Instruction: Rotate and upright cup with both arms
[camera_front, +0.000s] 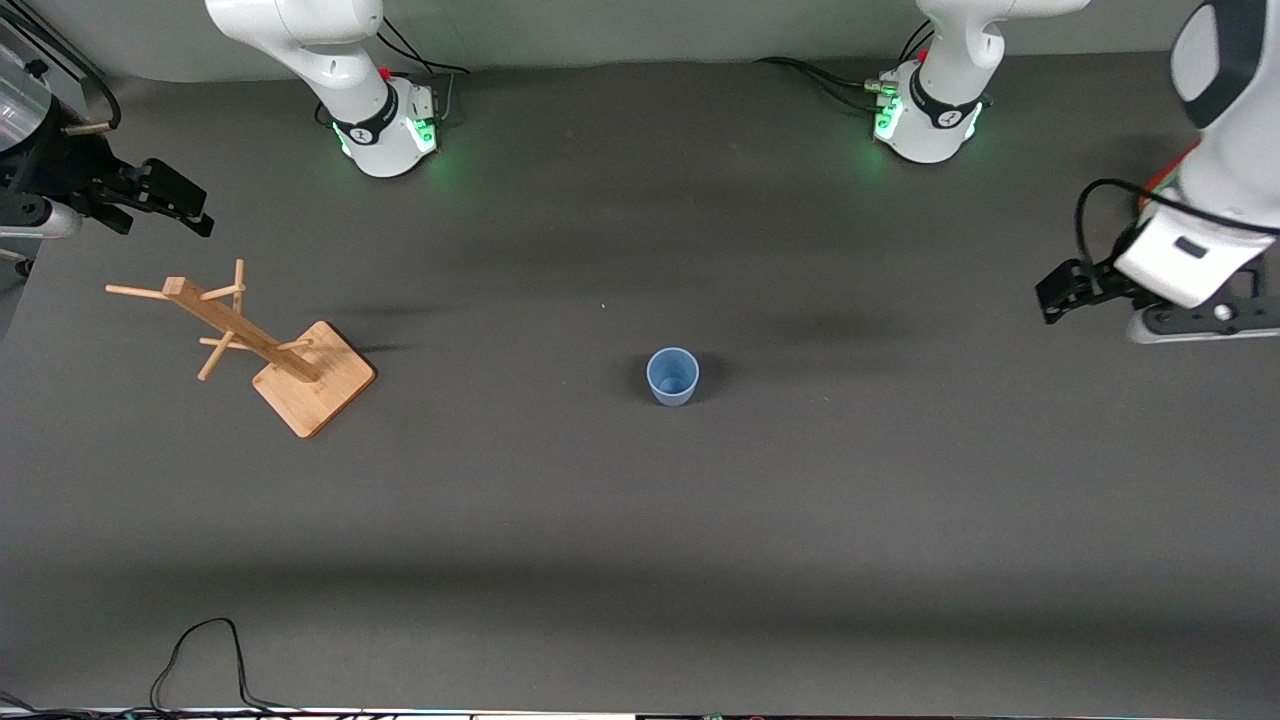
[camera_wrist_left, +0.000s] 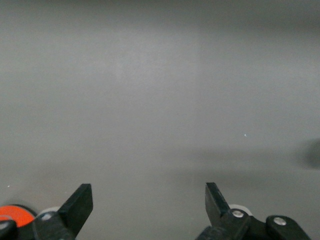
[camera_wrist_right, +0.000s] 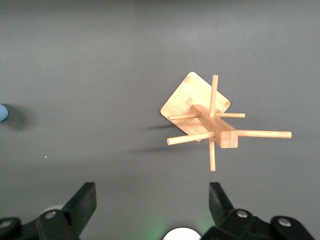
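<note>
Small light-blue cup (camera_front: 673, 376) upright mid-table, darker blue inside, left pincer (camera_wrist_left: 149, 202) and right pincer (camera_wrist_right: 152, 202) both spread apart, empty

Both tools raised (jaws apart)

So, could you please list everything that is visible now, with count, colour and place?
cup: one, light blue, upright with its mouth up, near the middle of the table.
wooden mug rack: one, light wood, square base and pegs, toward the right arm's end of the table.
cable: one, black, on the table edge nearest to the front camera.
table: one, dark grey.
arm bases: two, white with green lights.
left pincer: one, black, open, empty, over bare table at the left arm's end.
right pincer: one, black, open, empty, over the table beside the rack.
</note>
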